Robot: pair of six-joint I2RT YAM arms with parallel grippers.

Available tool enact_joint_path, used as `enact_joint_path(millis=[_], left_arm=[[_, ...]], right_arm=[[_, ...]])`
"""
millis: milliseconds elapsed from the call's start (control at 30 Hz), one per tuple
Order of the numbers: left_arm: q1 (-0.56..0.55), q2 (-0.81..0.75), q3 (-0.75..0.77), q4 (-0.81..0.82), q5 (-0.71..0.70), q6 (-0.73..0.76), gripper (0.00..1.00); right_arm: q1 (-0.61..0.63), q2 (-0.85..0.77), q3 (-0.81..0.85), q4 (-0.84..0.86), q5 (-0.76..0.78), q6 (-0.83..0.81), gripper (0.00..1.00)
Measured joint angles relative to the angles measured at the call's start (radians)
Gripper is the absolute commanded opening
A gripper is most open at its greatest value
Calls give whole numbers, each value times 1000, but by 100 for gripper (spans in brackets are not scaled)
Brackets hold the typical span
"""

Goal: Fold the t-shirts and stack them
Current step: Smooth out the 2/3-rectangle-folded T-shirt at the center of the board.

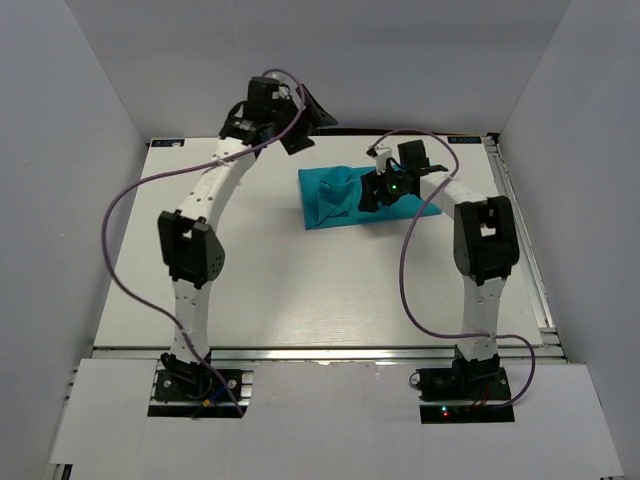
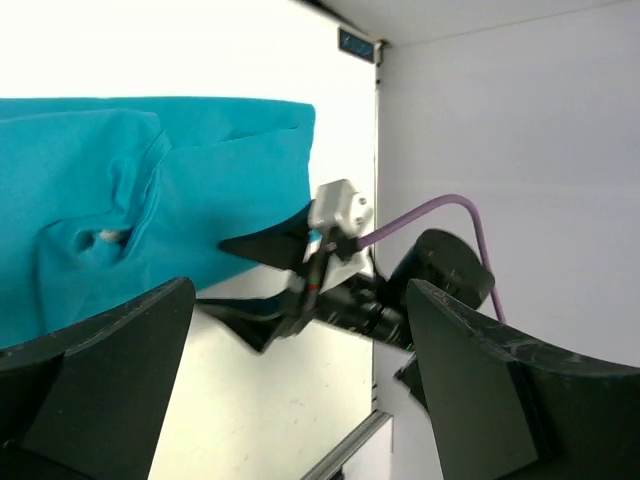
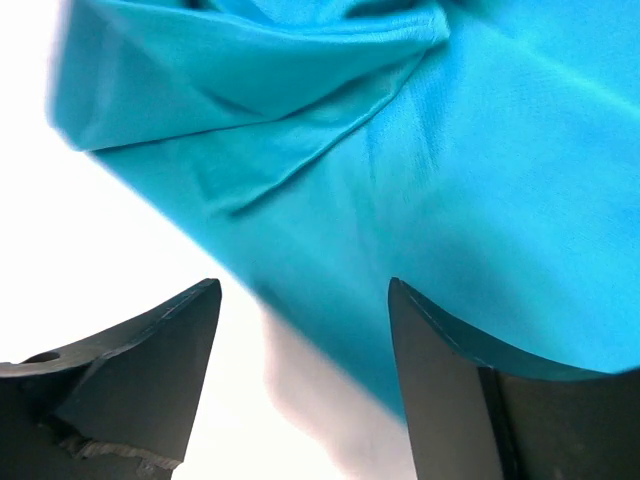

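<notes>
Top external: left claw [image 1: 303,125] up at far edge of table [image 1: 300,290], fingers spread wide, nothing between them. Teal shirt [image 1: 335,200] lies rumpled and part-folded just right of it, apart from its fingers. Right claw [image 1: 372,192] low over shirt's right half, fingers apart, no cloth pinched. Right wrist: cloth spreads beyond both fingertips [image 3: 205,300].

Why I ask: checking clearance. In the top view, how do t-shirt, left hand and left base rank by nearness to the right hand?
1. t-shirt, just beneath the right hand.
2. left hand, far side, to its left.
3. left base, near edge, left.
</notes>
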Motion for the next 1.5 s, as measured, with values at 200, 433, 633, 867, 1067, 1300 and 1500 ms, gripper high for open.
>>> enact_joint_path(millis=[200,433,633,867,1067,1300,1500], left_arm=[[51,-286,-248,10,-19,116,98],[87,-461,-602,9,-74,199,98],[149,-659,-882,5,-77,200,98],[197,-915,-1057,21,-80,174,98],[200,-985,-1147,26,-79,148,98],[204,-990,-1201,27,-76,126,98],[204,-995,-1217,27,-71,114,98]], right_arm=[[-44,-169,-56,-11,-118,-117,89],[-26,-91,166,-109,-340,-289,89],[32,75,334,-154,-393,-368,88],[84,136,334,-114,-335,-340,83],[87,154,340,-27,-285,-311,83],[113,204,361,16,-255,-311,74],[159,240,367,28,-227,-319,45]])
